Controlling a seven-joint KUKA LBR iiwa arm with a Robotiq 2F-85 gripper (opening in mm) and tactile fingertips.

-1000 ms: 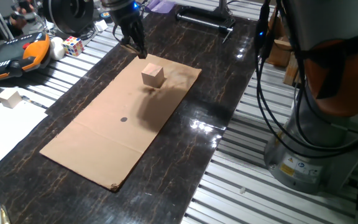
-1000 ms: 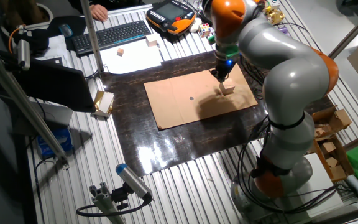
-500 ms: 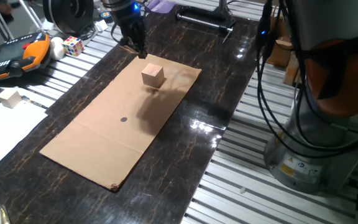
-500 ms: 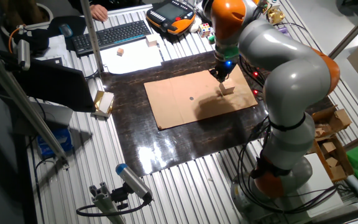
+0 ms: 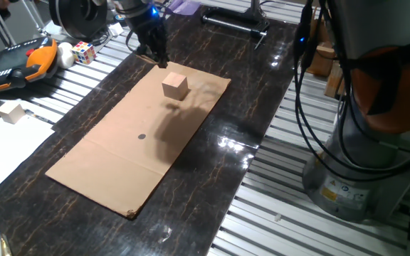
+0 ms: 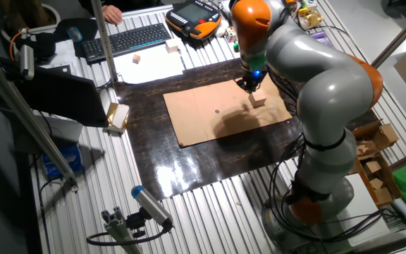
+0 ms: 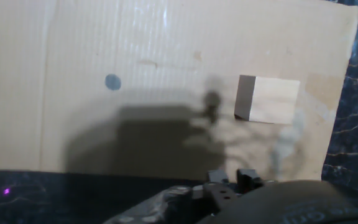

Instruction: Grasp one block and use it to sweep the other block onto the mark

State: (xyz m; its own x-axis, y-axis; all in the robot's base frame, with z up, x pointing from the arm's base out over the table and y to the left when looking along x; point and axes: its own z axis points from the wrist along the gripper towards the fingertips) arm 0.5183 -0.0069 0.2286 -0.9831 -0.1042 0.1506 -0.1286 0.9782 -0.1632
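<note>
The plain tan wooden cube (image 5: 175,86) stands on the brown cardboard (image 5: 119,171) near its far end; it also shows in the other fixed view (image 6: 258,101) and in the hand view (image 7: 269,99). The dark grey round mark (image 5: 142,137) is drawn near the cardboard's middle, well apart from the cube (image 6: 217,111) (image 7: 112,81). My gripper (image 5: 156,57) hovers high above the cardboard's right side, not touching the cube. Its fingers look closed together and hold nothing. Only their tips show at the hand view's bottom (image 7: 232,177).
A smaller paler wooden block (image 5: 11,112) lies on white paper at the left, off the cardboard. A Rubik's cube (image 5: 84,51) and an orange teach pendant (image 5: 13,64) sit at the back left. The arm's base (image 5: 361,142) stands at the right.
My gripper has stayed in the same spot. The cube has not moved.
</note>
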